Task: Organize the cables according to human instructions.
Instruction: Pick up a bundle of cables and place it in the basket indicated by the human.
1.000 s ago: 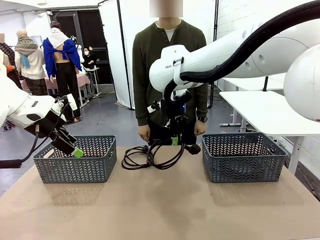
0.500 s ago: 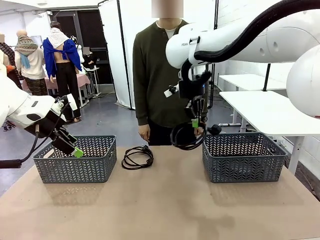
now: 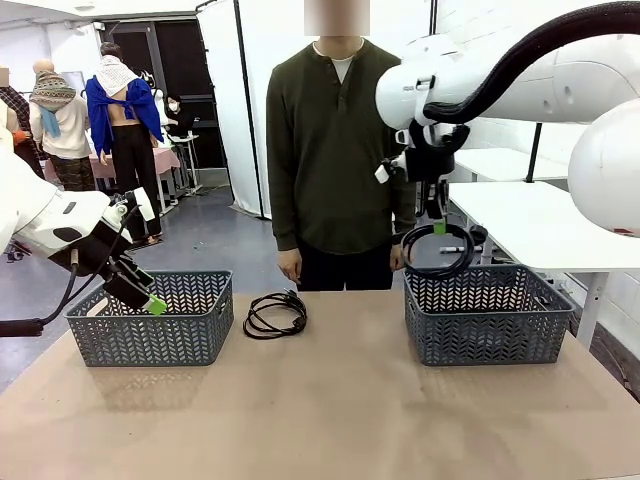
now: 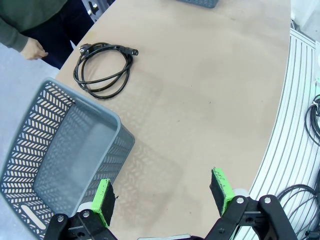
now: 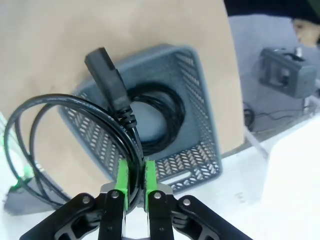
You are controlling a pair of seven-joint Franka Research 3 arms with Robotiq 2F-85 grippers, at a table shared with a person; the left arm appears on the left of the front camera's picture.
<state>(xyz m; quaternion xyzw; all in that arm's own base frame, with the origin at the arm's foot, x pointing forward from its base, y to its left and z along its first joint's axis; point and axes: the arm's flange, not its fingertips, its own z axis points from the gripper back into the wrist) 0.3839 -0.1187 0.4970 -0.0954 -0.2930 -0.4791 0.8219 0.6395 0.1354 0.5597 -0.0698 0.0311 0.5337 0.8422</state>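
My right gripper is shut on a coiled black cable, which hangs in the air above the right grey basket. Another coiled cable lies inside that basket. A third cable lies on the table near its far edge, between the two baskets. My left gripper stands open above the table in front of the left grey basket, with nothing between its fingers. The human stands at the far side, arms hanging, one hand near the lying cable.
The tan tabletop has free room in front of both baskets. A white table stands behind the right basket. The table's metal edge rail runs beside my left gripper.
My right arm has lifted one cable off the table's middle and carried it right, to above the right basket. One cable stays on the table. The left arm has not moved.
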